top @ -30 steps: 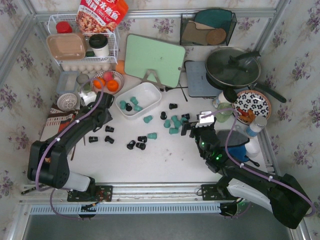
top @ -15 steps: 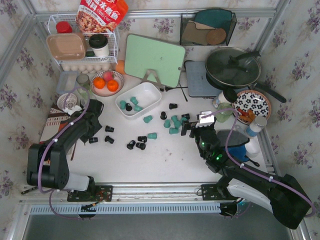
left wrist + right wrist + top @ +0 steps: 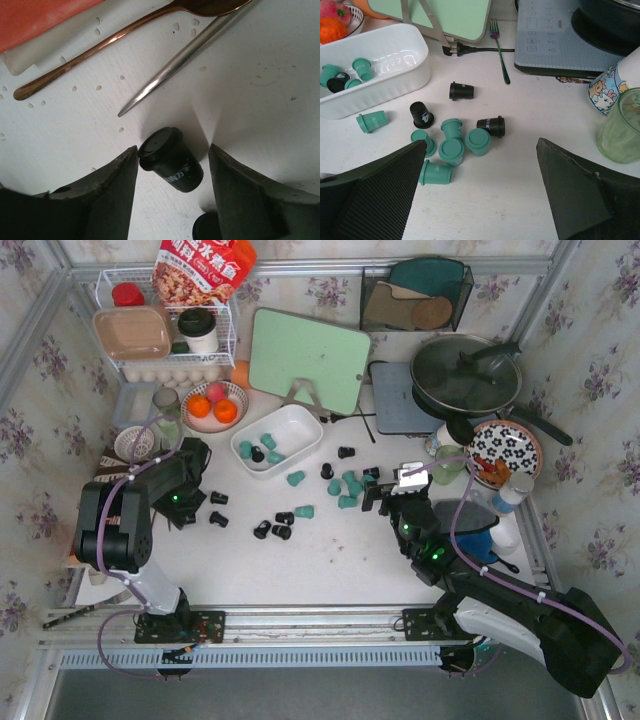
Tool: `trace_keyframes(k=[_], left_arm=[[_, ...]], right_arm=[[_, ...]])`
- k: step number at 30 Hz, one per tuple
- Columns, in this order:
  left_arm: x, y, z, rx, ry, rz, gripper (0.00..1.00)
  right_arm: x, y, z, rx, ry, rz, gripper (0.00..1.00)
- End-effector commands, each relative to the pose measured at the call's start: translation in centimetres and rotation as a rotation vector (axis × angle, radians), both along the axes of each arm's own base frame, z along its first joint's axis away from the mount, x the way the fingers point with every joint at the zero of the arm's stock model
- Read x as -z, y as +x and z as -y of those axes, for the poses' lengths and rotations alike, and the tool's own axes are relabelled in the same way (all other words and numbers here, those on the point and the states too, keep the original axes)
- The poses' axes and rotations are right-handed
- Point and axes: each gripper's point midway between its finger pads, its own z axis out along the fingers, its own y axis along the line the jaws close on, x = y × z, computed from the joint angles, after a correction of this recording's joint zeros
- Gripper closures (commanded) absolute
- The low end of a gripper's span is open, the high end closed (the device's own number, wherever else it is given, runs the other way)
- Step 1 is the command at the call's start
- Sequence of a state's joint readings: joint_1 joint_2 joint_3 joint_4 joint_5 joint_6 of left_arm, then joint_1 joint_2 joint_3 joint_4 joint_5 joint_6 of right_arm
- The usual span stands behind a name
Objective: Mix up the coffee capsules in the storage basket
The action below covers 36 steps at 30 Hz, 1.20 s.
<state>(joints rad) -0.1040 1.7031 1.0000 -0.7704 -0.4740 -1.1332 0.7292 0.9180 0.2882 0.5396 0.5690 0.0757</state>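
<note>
The left claw [image 3: 171, 150] is seen open, low over the white worktop [image 3: 260, 75]. A black cup-shaped coffee capsule [image 3: 172, 165], lying on its side, is straddled by its fingers; whether it is touched by them cannot be told. The right claw [image 3: 481, 145] is spread wide, and nothing is gripped in it. Just beyond it, a cluster of teal-green capsules [image 3: 452, 147] and a few black ones [image 3: 461, 91] are scattered on the worktop. Further back the white rounded plastic storage basket [image 3: 390, 87] is found, with several teal capsules [image 3: 362, 67] and one black capsule [image 3: 337, 82] lying inside. Behind the basket a pale green cutting board [image 3: 308, 358] is propped on a stand.
</note>
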Motion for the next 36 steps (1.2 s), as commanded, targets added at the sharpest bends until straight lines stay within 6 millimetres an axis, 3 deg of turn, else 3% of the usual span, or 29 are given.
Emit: trace_keyframes(k=[1,5,10,13,18,24,30,36], left_arm=[[0.2,-0.2,0.0,-0.03,-0.01,-0.006,0.46],[0.1,-0.2,0.1,-0.032,-0.012,-0.016,0.65],[-1.0,-0.4,0.0,-0.024,-0.01,0.005,0.69],[-2.5,0.7,1.0,0.041,-0.041,0.069,0.74],[-6.6,4.5,3.9,0.209,-0.076,0.236,0.73],[-11.0,12.2,9.5,0.504,-0.126,0.461,0.7],[-11.0,17.2,14.2,0.678,-0.215,0.516,0.68],[-9.0,18.6,16.2,0.778,-0.178,0.47,0.65]], right_arm=[[-0.7,0.2,-0.2,0.001,0.017,0.014,0.0],[-0.7,0.2,-0.2,0.0,0.019,0.016,0.0],[-0.7,0.2,-0.2,0.0,0.018,0.013,0.0],[-0.6,0.2,-0.3,-0.004,0.018,0.01,0.0],[-0.1,0.3,-0.5,-0.009,0.011,0.0,0.0],[0.4,0.5,-0.8,-0.017,0.001,-0.014,0.0],[1.5,0.8,-1.5,-0.033,-0.026,-0.056,0.0],[3.0,1.3,-1.9,-0.029,-0.066,-0.114,0.0]])
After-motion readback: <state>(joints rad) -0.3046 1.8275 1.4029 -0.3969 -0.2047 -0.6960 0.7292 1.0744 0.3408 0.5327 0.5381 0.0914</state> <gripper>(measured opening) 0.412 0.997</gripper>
